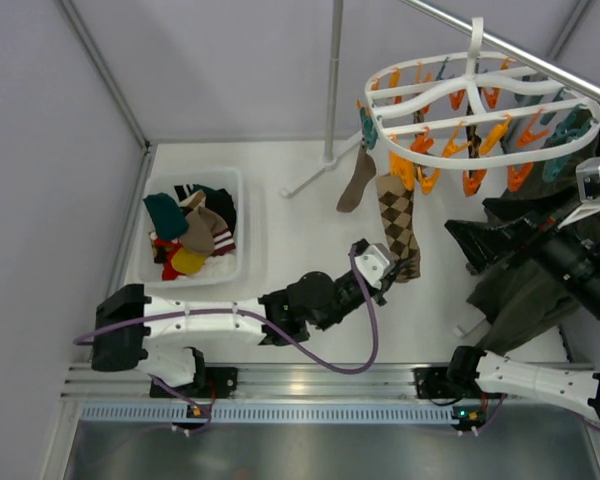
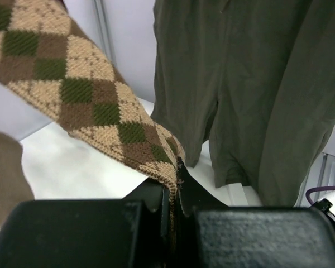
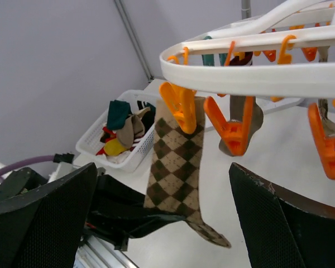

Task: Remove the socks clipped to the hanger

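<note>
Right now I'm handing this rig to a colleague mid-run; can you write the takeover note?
Left gripper: shut on the argyle sock's lower end.
Right gripper: open, holding nothing, facing the hanger's clips.
Argyle sock hangs from an orange clip; a brown sock hangs clipped beside it.
Done: several socks lie in the white basket.
Left: unclip at least those two.
</note>
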{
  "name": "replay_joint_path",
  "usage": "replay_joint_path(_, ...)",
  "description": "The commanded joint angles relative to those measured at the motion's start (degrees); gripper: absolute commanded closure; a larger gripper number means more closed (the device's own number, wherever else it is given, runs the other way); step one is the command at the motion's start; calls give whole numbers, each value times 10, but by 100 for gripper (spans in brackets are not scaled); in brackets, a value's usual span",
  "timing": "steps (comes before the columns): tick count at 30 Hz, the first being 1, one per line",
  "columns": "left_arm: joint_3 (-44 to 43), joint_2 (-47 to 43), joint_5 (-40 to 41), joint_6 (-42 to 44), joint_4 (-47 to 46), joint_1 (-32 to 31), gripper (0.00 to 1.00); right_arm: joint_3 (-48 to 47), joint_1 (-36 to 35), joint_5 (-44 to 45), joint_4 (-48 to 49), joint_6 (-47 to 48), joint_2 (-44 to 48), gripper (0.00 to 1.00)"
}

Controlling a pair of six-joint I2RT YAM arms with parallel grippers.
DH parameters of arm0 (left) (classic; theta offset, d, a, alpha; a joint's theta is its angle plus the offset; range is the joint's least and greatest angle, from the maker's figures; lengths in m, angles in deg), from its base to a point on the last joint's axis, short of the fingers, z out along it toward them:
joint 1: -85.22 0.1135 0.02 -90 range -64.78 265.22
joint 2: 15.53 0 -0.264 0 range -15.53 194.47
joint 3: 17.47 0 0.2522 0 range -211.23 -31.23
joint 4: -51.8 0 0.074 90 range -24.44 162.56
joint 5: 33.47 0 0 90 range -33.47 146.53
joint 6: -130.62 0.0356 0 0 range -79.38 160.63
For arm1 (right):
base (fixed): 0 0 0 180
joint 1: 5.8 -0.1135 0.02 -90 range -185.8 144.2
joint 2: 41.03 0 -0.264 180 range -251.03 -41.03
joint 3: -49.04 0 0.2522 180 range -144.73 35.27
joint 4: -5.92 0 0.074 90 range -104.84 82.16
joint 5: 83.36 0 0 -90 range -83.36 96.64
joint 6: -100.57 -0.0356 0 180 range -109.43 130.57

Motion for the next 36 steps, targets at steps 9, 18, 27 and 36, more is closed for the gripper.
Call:
replay_joint_path(9,-141,149,115,38,-14,-14,100,-1,5,-68,-5,5,-14,4)
replay_joint_path(18,-354,324,64,71,90,-14,100,-18,5,-48,-31,18,-8,4)
replay_joint_path(27,-477,428,59,104,134,-10,100,-55,5,46,-102,12,-28,6)
replay_joint_path(36,-486,446,148,118,134,-4,100,-79,5,164,-156,-10,-110,19)
